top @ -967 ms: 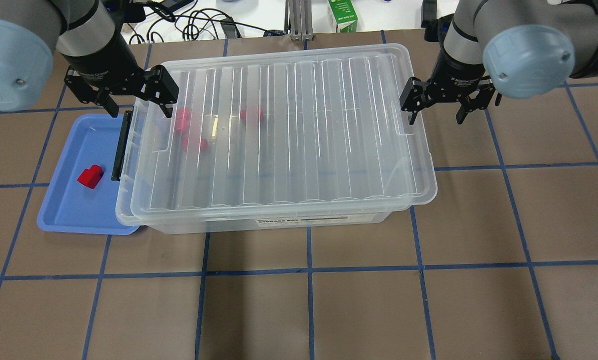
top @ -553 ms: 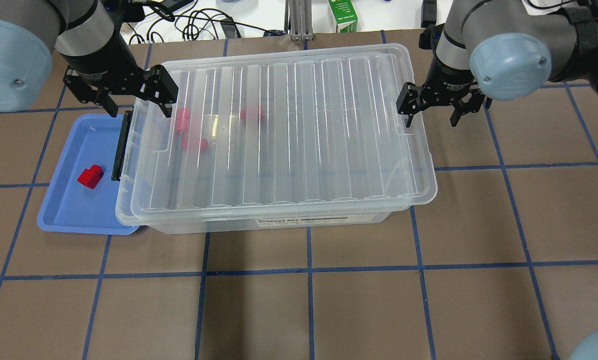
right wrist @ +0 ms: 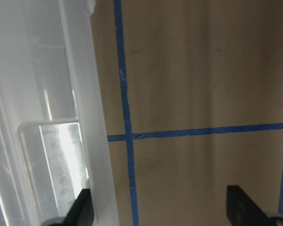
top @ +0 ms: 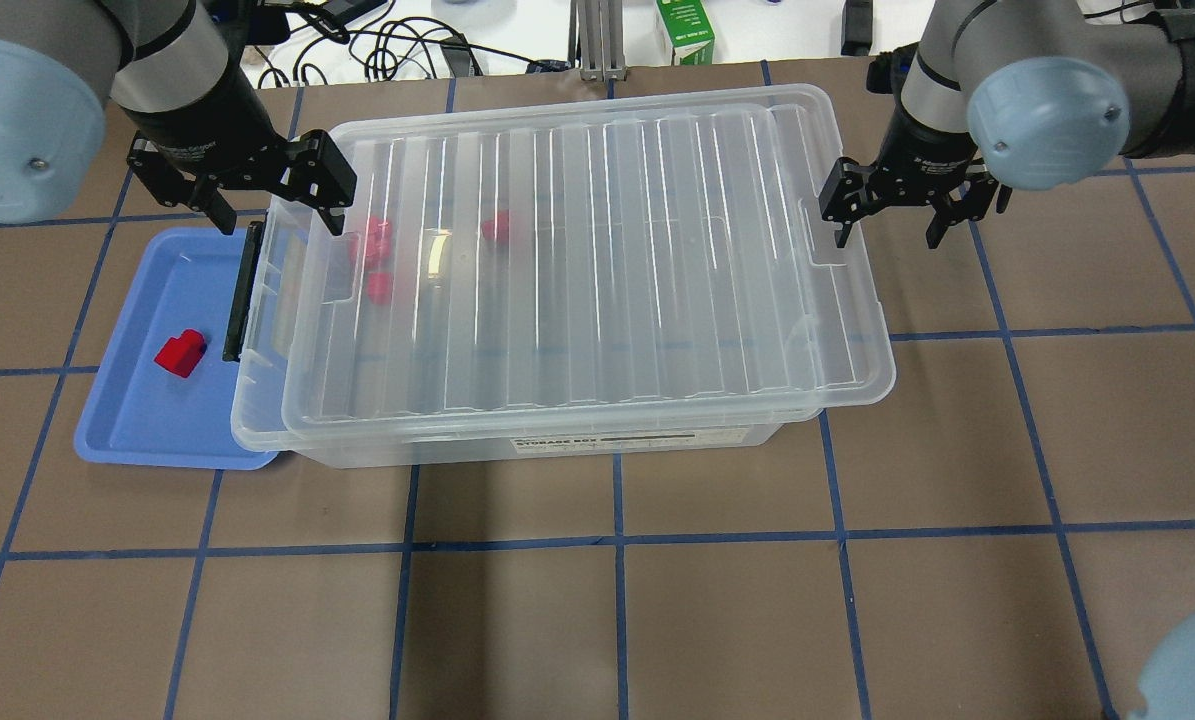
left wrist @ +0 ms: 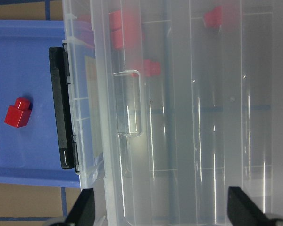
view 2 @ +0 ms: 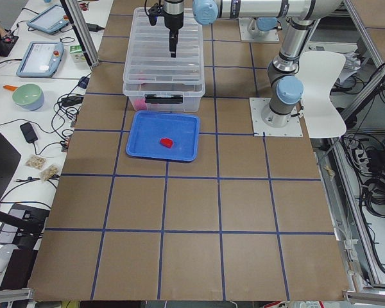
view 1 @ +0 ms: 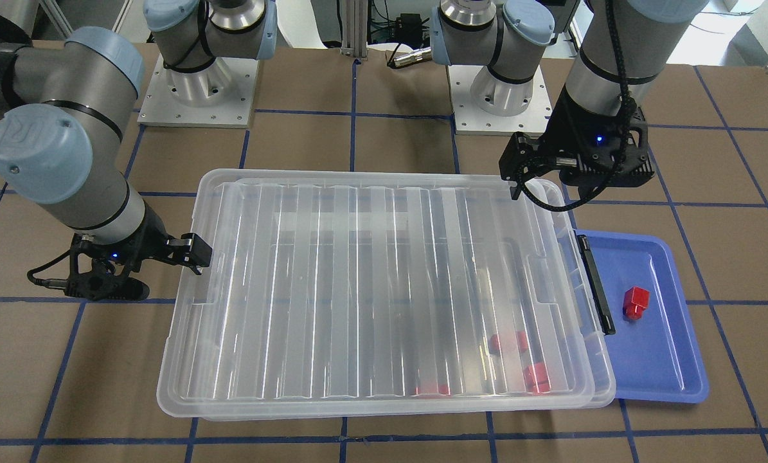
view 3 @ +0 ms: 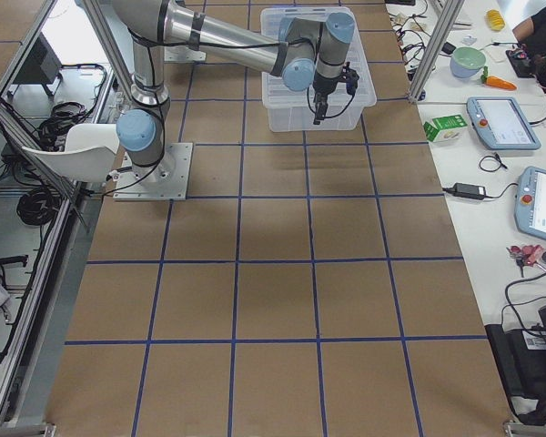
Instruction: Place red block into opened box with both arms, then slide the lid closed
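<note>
One red block (top: 179,352) lies in the blue tray (top: 137,420), also seen in the left wrist view as the red block (left wrist: 18,113). Three more red blocks (top: 375,240) sit inside the clear box (top: 557,446) under the ribbed lid (top: 597,270), which overhangs the box's right end. My left gripper (top: 277,212) is open above the box's left end by the black bar (top: 240,290). My right gripper (top: 887,232) is open and straddles the lid's right edge, one finger (top: 839,225) in the notch. In the front view the left gripper (view 1: 576,183) and right gripper (view 1: 136,270) flank the lid (view 1: 371,289).
A green carton (top: 685,30) and cables (top: 387,45) lie past the table's far edge. Blue tape lines cross the brown table (top: 617,600). The tray touches the box's left end.
The lid has slid to the right, uncovering a strip at the box's left end. My right gripper first came in to the lid's edge, then moved right with it. The left gripper held still.
</note>
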Available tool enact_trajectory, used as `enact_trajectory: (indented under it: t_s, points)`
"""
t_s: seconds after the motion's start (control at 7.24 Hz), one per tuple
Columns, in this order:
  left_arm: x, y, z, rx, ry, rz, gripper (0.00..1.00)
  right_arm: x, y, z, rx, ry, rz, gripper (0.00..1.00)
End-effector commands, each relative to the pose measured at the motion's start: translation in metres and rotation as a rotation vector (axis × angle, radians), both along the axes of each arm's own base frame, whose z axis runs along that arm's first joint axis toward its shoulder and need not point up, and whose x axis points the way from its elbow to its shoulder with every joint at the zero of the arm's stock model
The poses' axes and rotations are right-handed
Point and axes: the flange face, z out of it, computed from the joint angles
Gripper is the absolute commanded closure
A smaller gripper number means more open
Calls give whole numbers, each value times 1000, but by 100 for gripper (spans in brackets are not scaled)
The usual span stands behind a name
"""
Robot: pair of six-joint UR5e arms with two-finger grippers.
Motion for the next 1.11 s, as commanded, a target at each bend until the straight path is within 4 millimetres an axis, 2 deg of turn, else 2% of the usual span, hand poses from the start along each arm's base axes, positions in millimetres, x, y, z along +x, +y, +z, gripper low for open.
enact_trajectory:
  t_s: [0.0, 0.14, 0.55, 0.97]
  points:
    - [0, -1, -1, 2, 0, 0, 0, -24, -2, 3, -3, 9, -31, 0]
    - [0, 0, 0, 0, 0, 0, 0, -26, -2, 3, -2, 31, -28, 0]
    - [0, -1, -2, 5, 0, 0, 0, -57, -2, 4, 5, 40, -50, 0]
    - [0, 0, 0, 0, 2, 0, 0, -65, -3, 6, 4, 70, -22, 0]
